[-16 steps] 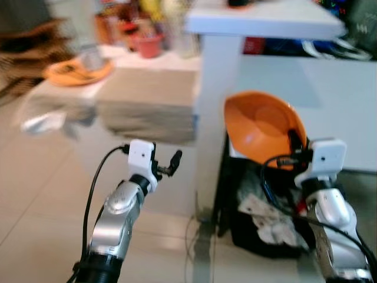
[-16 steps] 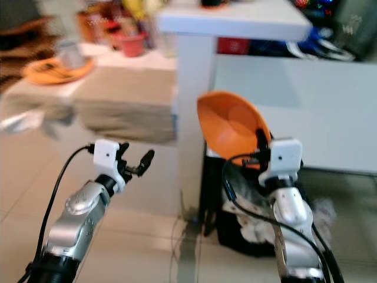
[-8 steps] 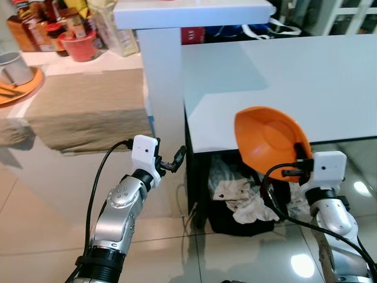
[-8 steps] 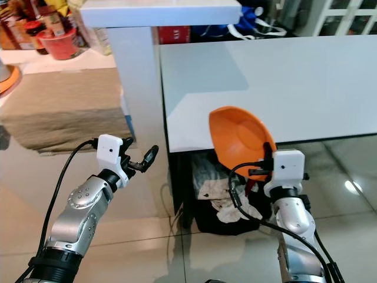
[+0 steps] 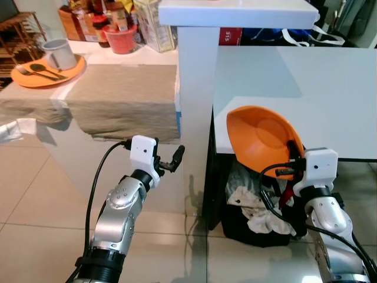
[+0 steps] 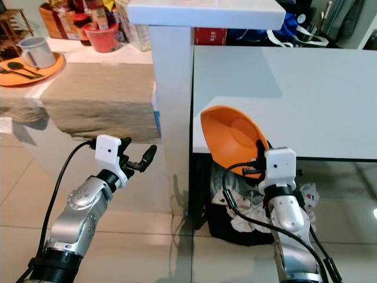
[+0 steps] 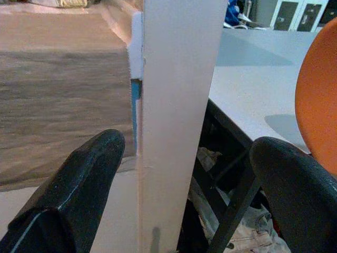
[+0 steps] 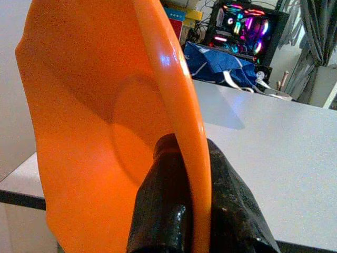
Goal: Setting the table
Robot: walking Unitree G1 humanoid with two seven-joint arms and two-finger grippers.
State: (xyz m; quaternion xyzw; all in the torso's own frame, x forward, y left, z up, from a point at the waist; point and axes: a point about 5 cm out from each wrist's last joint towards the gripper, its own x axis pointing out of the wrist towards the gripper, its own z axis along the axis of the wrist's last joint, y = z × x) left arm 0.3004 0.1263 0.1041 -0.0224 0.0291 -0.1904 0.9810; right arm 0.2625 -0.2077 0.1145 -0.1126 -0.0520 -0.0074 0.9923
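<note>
Here the right claw (image 8: 192, 211) pinches the orange bowl's (image 5: 262, 135) rim at the white table's (image 5: 306, 82) 6 o'clock edge, while the left claw (image 5: 175, 158) gapes empty.

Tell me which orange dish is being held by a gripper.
The orange bowl, pinched at its rim by the right gripper beside the white table. The orange plate lies far left, carrying a mug and cutlery.

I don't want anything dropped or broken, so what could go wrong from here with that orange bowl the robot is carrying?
The right gripper pinches the orange bowl only at its rim, and the bowl is tilted on edge, so it might slip or swing. The bowl hangs beside the white table edge and could knock it on the way up. The open left gripper sits near the white post and might bump it.
</note>
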